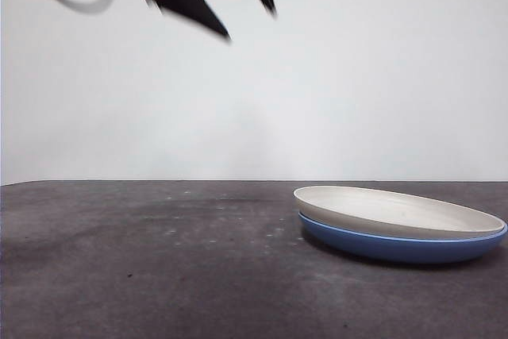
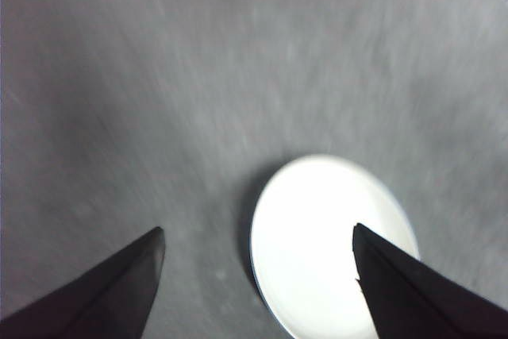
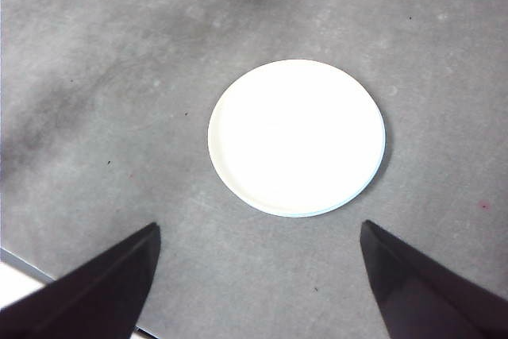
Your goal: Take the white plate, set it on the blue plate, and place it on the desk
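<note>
The white plate (image 1: 397,207) lies stacked on the blue plate (image 1: 397,247) at the right of the desk (image 1: 159,260). In both wrist views the white plate (image 2: 329,248) (image 3: 296,136) covers the blue one almost fully. My left gripper (image 1: 250,25) hangs open and blurred high at the upper left, well above and left of the stack, holding nothing. Its jaws (image 2: 258,228) stand wide apart in its own blurred view. My right gripper (image 3: 259,225) is open and empty, looking down on the stack from high up; I cannot find it in the front view.
A dark cable loop (image 1: 79,1) hangs at the top left beside the left gripper. A plain white wall stands behind the desk's far edge. A desk edge with a pale strip (image 3: 16,287) shows in the right wrist view.
</note>
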Controlling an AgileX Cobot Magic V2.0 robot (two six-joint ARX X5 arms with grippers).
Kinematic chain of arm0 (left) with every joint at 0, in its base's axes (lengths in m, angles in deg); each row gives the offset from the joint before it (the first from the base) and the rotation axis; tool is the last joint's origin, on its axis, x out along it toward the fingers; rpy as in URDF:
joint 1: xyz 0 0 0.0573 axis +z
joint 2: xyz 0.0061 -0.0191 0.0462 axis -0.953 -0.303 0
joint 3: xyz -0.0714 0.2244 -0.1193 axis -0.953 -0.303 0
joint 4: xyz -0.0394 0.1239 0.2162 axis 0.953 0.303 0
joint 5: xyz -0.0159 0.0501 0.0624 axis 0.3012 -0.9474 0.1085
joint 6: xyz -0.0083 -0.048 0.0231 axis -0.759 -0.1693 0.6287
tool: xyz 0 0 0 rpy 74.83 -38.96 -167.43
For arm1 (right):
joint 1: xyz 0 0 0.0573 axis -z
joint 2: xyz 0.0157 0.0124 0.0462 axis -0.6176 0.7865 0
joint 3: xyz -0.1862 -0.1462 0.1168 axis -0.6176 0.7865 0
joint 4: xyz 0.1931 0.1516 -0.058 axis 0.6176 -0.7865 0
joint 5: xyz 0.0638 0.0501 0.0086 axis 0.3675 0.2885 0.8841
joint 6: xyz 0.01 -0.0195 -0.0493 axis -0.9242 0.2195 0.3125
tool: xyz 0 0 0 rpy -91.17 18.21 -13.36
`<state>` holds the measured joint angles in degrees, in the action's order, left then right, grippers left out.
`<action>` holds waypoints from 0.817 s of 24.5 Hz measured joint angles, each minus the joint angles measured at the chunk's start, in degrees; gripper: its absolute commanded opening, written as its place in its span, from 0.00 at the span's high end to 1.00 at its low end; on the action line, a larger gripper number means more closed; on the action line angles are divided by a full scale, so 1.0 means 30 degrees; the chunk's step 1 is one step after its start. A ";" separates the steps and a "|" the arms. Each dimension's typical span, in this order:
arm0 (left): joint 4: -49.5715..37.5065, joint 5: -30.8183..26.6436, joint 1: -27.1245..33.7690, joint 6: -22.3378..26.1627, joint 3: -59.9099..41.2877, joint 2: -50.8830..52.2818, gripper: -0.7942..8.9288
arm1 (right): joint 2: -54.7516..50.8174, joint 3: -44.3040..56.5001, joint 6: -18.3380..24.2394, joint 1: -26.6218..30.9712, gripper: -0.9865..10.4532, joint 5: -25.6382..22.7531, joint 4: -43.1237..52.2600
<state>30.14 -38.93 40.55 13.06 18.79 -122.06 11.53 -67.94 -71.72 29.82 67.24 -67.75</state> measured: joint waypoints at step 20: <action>0.2215 0.7293 0.1406 0.1749 -1.2728 1.3136 0.53 | 0.0000 0.0000 0.0000 0.0000 0.56 0.0007 -0.0393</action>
<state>36.79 -17.05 44.77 18.31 -19.40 -82.66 11.53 -67.94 -71.72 29.82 67.26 -68.94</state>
